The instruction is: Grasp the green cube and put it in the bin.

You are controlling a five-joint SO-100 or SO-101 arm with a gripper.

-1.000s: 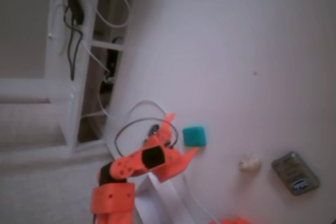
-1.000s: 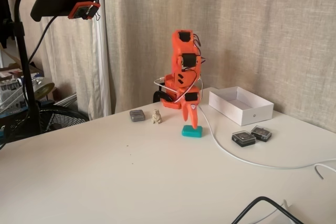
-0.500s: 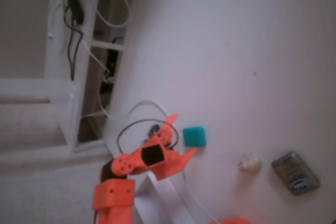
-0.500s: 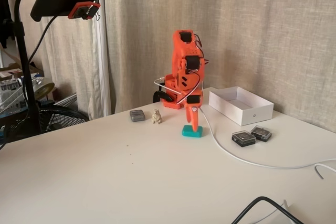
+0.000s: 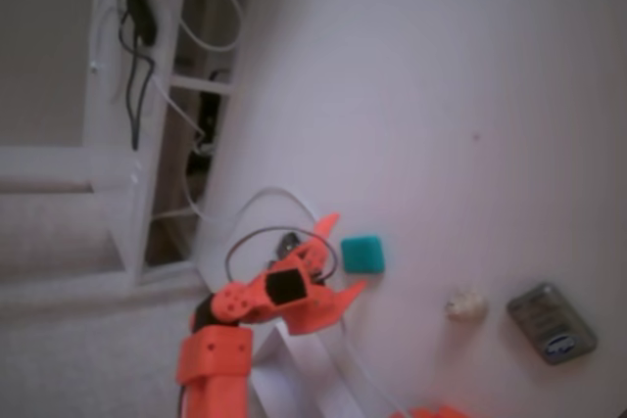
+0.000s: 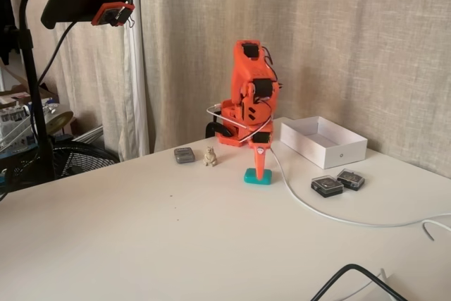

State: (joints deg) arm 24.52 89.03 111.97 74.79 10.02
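The cube (image 6: 257,176) sits on the table left of the bin (image 6: 323,142), which only the side view shows whole. The gripper (image 5: 345,259) hangs spread over it, not gripping.

**White table before a curtained wall**

A beige woven curtain (image 6: 338,40) hangs in folds across the whole back wall; a paler panel (image 6: 134,61) falls at its left; the white table (image 6: 141,244) fills the foreground under soft, even light; a black gooseneck stand (image 6: 32,68) rises at far left with a fan (image 6: 77,156) beside it; a white shelf frame (image 5: 137,95) strung with cables stands off the table's edge.
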